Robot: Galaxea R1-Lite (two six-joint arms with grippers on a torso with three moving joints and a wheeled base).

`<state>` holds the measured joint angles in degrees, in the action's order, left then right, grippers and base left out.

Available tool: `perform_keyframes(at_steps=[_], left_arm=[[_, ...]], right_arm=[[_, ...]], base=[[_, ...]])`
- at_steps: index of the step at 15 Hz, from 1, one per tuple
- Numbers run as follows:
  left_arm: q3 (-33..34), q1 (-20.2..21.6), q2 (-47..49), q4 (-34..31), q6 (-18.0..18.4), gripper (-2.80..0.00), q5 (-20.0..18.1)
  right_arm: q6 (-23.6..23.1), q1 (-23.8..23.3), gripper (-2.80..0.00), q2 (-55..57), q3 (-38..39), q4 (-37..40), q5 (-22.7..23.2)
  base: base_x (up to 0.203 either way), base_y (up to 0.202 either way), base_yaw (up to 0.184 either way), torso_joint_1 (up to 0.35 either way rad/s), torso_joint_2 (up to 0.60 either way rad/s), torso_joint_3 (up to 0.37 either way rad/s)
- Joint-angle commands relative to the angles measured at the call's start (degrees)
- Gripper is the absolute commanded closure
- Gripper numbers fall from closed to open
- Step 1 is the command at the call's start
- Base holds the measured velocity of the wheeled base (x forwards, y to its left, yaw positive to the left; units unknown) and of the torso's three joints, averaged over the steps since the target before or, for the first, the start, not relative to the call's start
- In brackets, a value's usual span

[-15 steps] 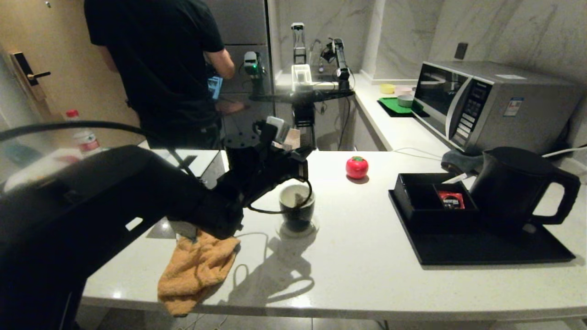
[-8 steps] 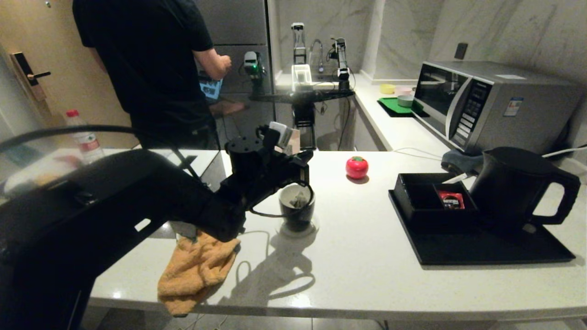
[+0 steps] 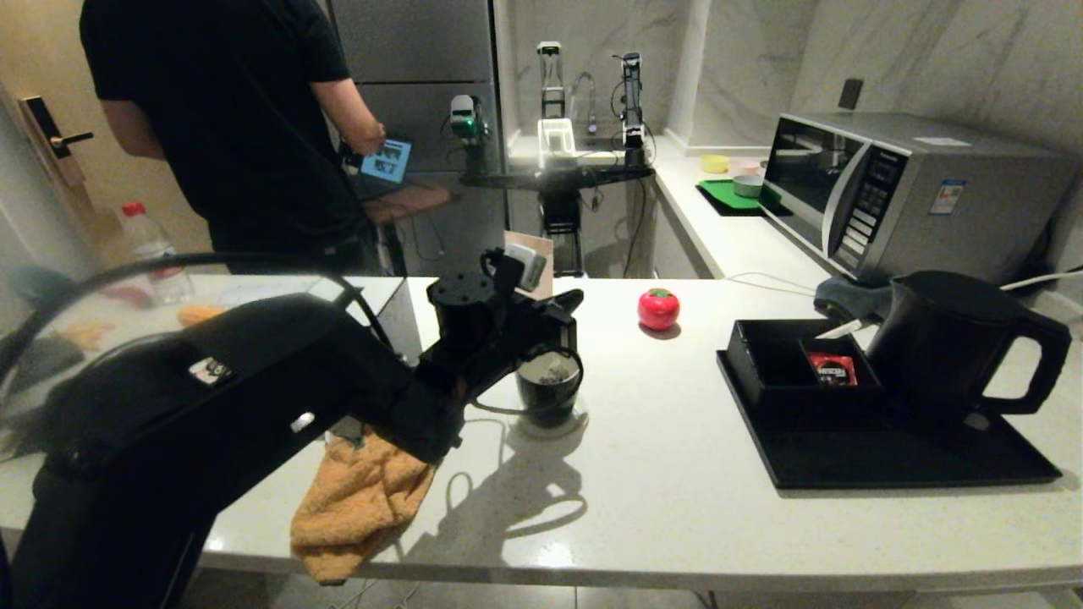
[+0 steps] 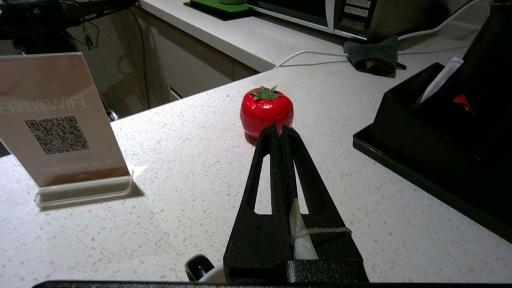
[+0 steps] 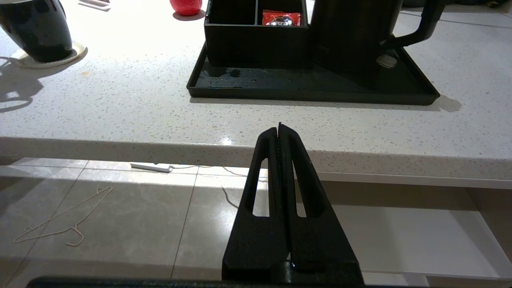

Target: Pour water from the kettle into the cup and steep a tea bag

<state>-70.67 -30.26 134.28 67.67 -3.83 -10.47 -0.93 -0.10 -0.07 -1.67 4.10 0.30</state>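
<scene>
The black cup [image 3: 548, 397] stands on a coaster mid-counter, and a tea bag [image 3: 551, 369] hangs inside it near the rim. My left gripper [image 3: 568, 303] hovers just above the cup. In the left wrist view the left gripper [image 4: 280, 129] is shut on the tea bag's white tag and string [image 4: 300, 238], with the cup's rim [image 4: 198, 267] below. The black kettle [image 3: 948, 347] stands on the black tray [image 3: 888, 461] at right. Any water is hidden. My right gripper [image 5: 279, 127] is shut and empty, low before the counter's front edge.
A red tomato-shaped object [image 3: 658, 309] sits behind the cup. A black box [image 3: 795, 372] holds a red sachet. An orange cloth [image 3: 364, 499] hangs over the front edge. A QR sign [image 4: 60, 120], a microwave [image 3: 897, 190] and a person [image 3: 228, 127] are behind.
My left gripper has lowered slightly over the cup, and the tea bag hangs lower in it. The person behind has stepped to the left.
</scene>
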Motion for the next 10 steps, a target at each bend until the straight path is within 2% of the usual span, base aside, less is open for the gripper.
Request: perform_keyframes(at_steps=[1, 10], left_arm=[[0.08, -0.23, 1.07, 0.45, -0.04, 0.00, -0.08], [0.00, -0.57, 1.78, 0.54, 0.05, 0.00, 0.88]], right_arm=[[-0.04, 0.01, 0.00, 0.07, 0.00, 0.03, 0.05], [-0.04, 0.01, 0.00, 0.07, 0.00, 0.03, 0.05]], base=[[0.000, 0.000, 0.000, 0.000, 0.00, 0.000], [0.000, 0.000, 0.000, 0.000, 0.00, 0.000]])
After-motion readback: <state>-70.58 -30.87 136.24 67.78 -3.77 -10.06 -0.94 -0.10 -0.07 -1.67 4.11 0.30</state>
